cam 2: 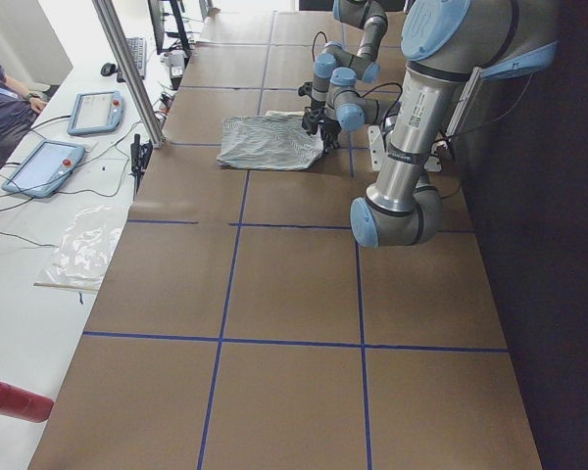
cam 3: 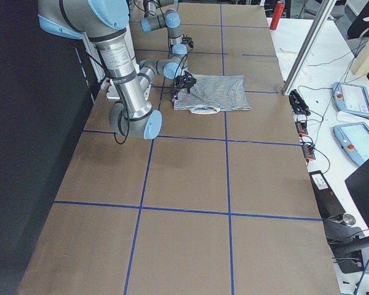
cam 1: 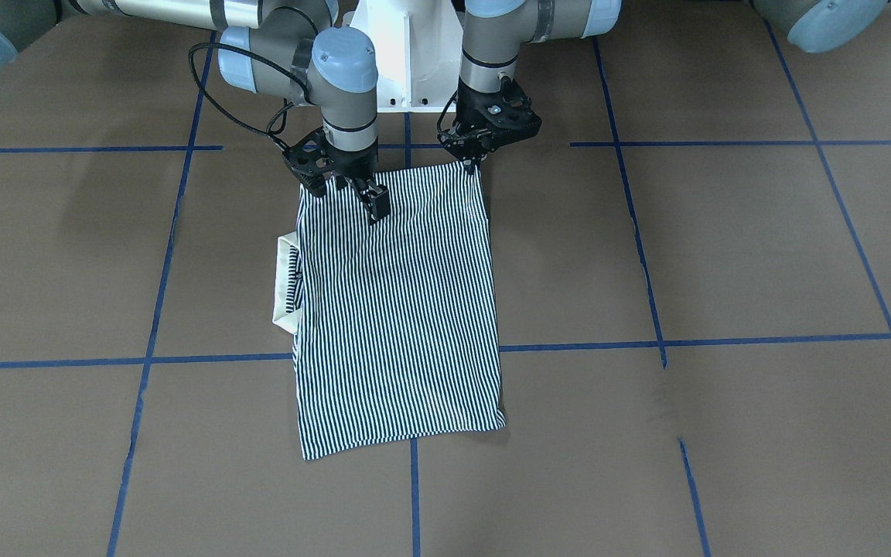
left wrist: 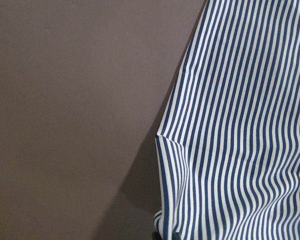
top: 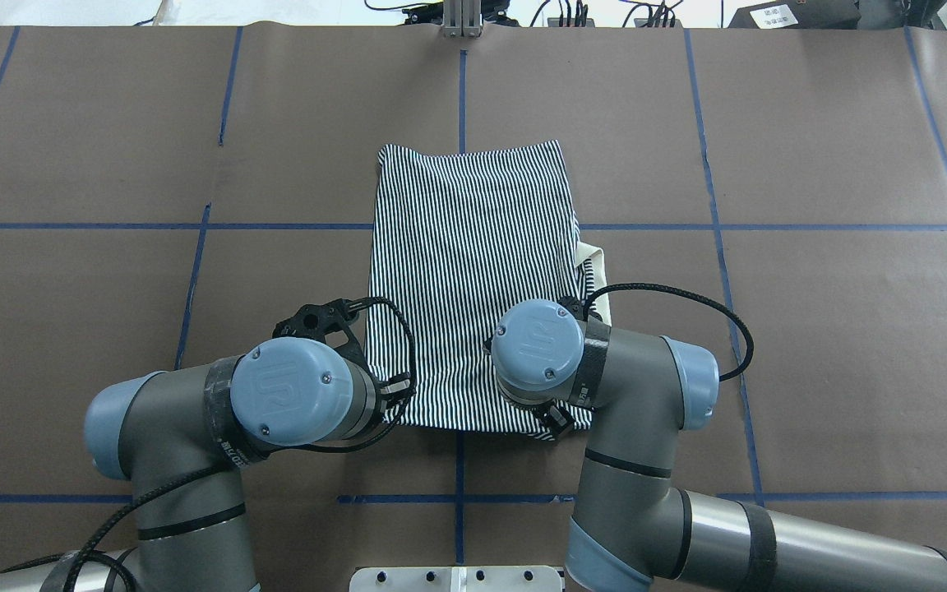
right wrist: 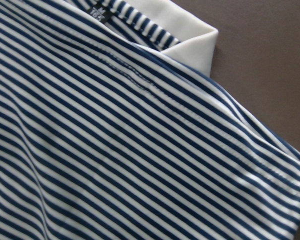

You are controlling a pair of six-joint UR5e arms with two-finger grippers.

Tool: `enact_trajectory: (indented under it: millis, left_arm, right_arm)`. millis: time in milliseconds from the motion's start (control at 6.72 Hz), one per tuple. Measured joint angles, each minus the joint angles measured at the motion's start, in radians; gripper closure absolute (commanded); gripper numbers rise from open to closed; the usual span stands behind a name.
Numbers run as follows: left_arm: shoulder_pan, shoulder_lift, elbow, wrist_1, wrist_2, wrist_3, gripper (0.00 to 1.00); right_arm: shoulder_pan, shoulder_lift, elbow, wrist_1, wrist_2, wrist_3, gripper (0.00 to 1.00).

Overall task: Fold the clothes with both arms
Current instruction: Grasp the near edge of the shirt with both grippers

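The striped polo shirt (cam 1: 399, 309) lies folded into a long rectangle on the brown table, and it also shows in the overhead view (top: 473, 271). Its cream collar (cam 1: 285, 282) sticks out on the robot's right side (top: 597, 267). My left gripper (cam 1: 478, 161) is shut on the shirt's near left corner; the left wrist view shows that striped edge (left wrist: 240, 125) lifted a little. My right gripper (cam 1: 374, 207) sits on the near edge by the right corner and is wide open. The right wrist view shows stripes (right wrist: 115, 150) and collar (right wrist: 190, 47) close up, with no fingers in it.
The white pedestal base (cam 1: 407, 54) stands just behind the shirt's near edge. Blue tape lines (cam 1: 414, 495) grid the table. A side bench holds tablets (cam 2: 44, 166) and a metal post (cam 2: 127, 69). A red cylinder (cam 2: 15, 399) lies at that bench's end.
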Motion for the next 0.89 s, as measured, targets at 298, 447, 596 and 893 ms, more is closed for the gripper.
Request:
enact_trajectory:
  millis: [298,447,596,893]
  left_arm:
    - [0.001,0.0,0.001,0.0,0.0,0.0,1.0]
    - [0.001,0.0,0.001,0.0,0.0,-0.001,1.0]
    - [0.001,0.0,0.001,0.0,0.0,-0.001,1.0]
    - [0.0,0.0,0.002,0.0,0.001,-0.003,1.0]
  right_arm:
    - [0.001,-0.021,0.028,-0.01,0.001,0.003,0.0]
    - [-0.001,-0.033,0.051,-0.031,0.001,0.003,0.0]
    - [-0.009,-0.039,0.066,-0.048,0.0,0.003,0.0]
    - [-0.031,-0.045,0.07,-0.057,-0.003,0.003,0.0]
